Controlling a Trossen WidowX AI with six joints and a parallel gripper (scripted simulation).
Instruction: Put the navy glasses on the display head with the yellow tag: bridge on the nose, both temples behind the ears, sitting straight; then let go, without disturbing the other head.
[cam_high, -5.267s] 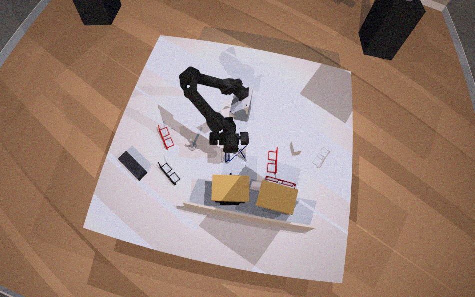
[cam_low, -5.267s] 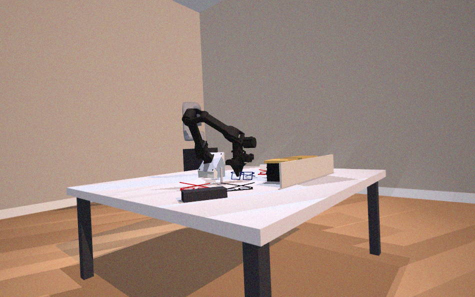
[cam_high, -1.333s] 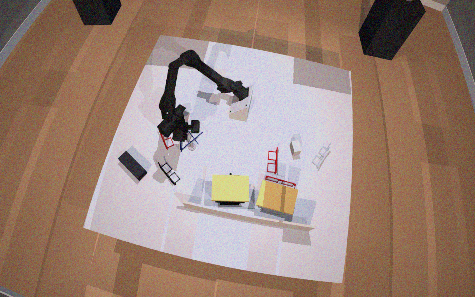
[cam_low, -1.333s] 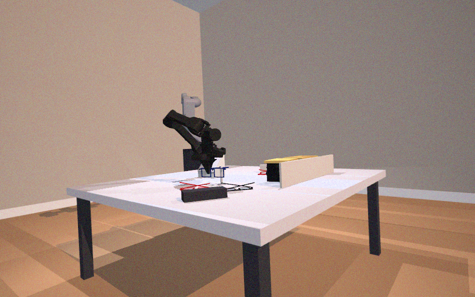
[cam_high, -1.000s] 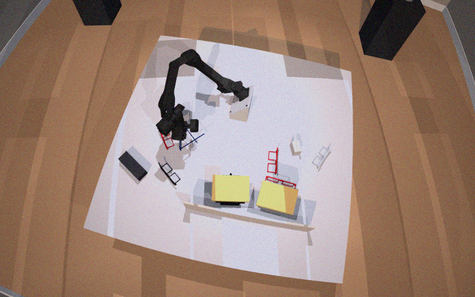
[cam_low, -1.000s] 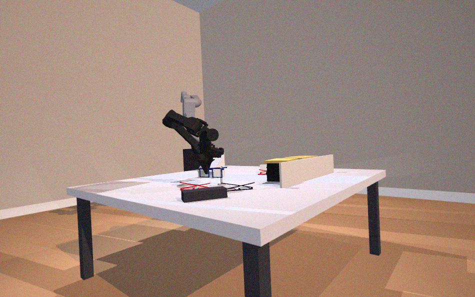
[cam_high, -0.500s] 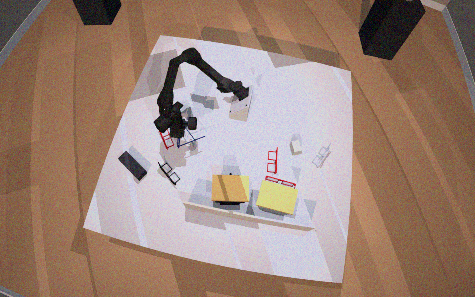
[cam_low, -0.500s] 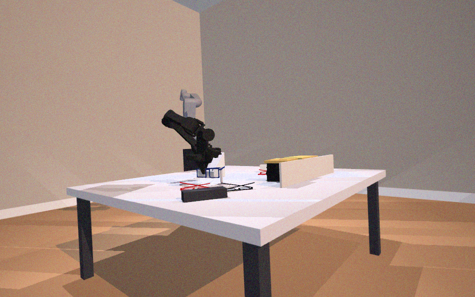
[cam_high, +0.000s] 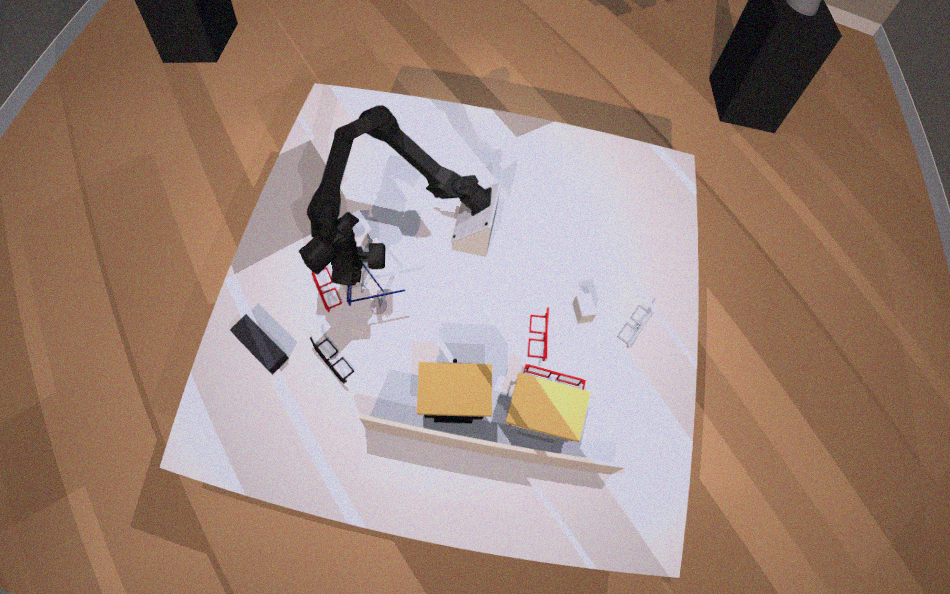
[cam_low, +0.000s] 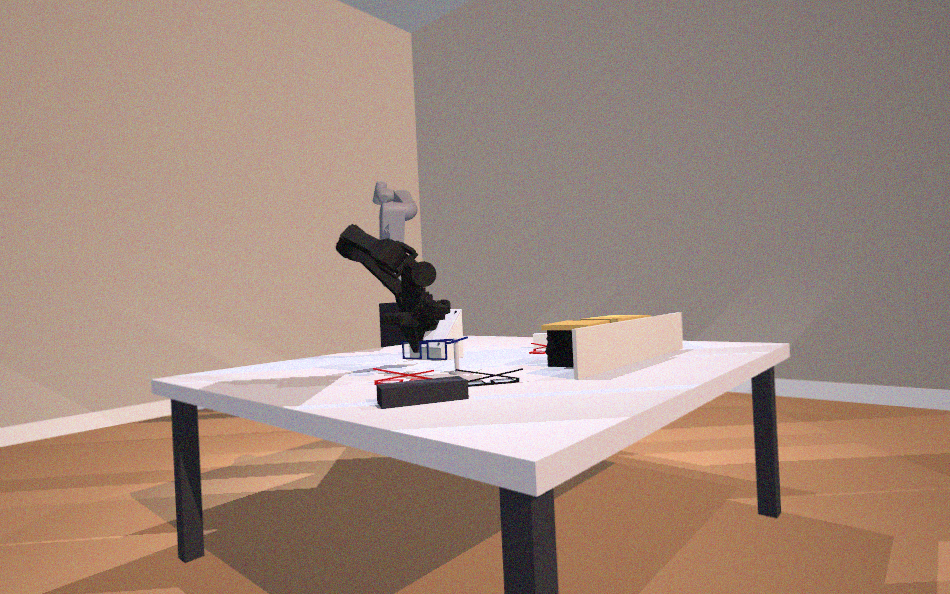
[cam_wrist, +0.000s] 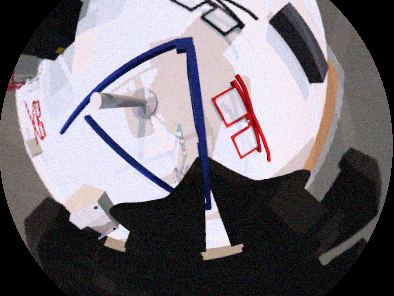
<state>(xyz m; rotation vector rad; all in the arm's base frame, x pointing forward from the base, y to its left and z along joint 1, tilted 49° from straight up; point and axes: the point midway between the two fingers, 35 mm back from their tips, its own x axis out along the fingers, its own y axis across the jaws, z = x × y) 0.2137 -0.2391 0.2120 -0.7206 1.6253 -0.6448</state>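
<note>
Grasping the navy glasses (cam_high: 378, 296) (cam_low: 446, 350) (cam_wrist: 199, 115) by the front in the claw (cam_high: 348, 280) (cam_low: 415, 346) (cam_wrist: 201, 160), above the table (cam_high: 434, 504) (cam_low: 350, 420) and toward its ten o'clock edge in the top view. Spreading open temples near the top of the white post (cam_low: 457, 355) (cam_wrist: 120, 101); cannot tell about contact there. Not yet placed on a head. Just beside, seen from above, lying toward nine o'clock from the claw: red glasses (cam_high: 322, 293) (cam_low: 404, 376) (cam_wrist: 252, 115). Farther, toward seven: black glasses (cam_high: 329, 364) (cam_low: 498, 382) (cam_wrist: 240, 24), and toward eight, a dark block (cam_high: 258, 343) (cam_low: 422, 393) (cam_wrist: 299, 42). Well apart, at the table's six and five o'clock: a yellow top (cam_high: 454, 388) (cam_low: 570, 325) and another yellow top (cam_high: 547, 406) (cam_low: 630, 317). Cannot tell which marks the tagged head.
</note>
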